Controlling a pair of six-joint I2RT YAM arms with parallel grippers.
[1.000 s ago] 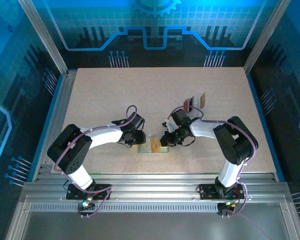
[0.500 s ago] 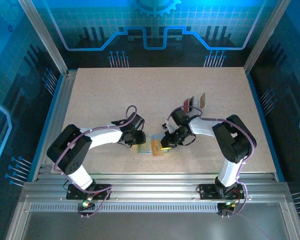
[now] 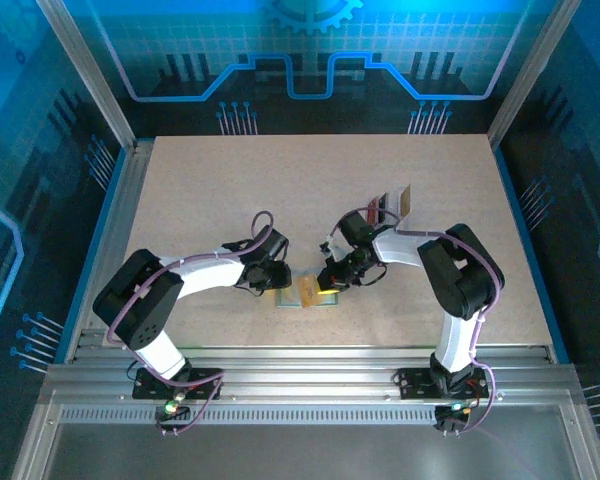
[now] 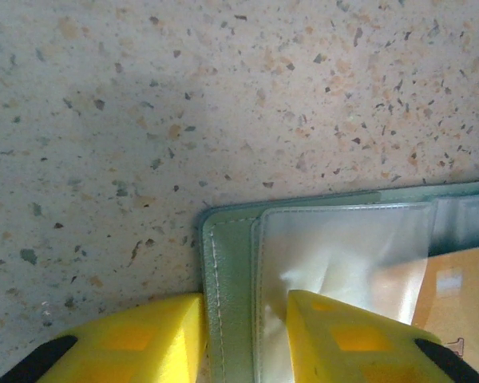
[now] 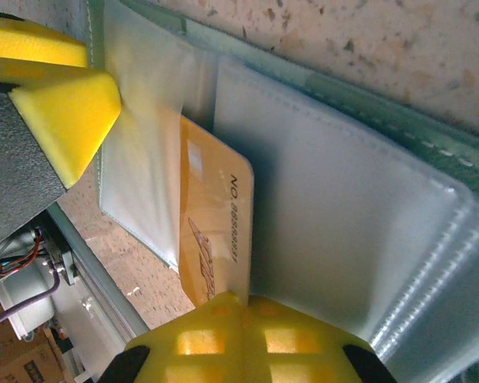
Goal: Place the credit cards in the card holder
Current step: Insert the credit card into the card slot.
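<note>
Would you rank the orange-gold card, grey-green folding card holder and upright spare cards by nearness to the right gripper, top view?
1. The orange-gold card, pinched in the right gripper.
2. The card holder, just left.
3. The upright spare cards, farther back, right.

Tabletop [image 4: 223,96]: matt, smooth, speckled stone-look surface. Card holder [image 4: 227,279]: grey-green leather-like cover, matt, fine stitched edge. Inside card holder, lining [image 5: 335,215]: pale clear plastic sleeves, glossy, creased. Credit card [image 5: 215,239]: orange-gold plastic, smooth, slight sheen, printed digits. Jaw pads [image 4: 136,339]: yellow, matt, rubbery-looking.
</note>
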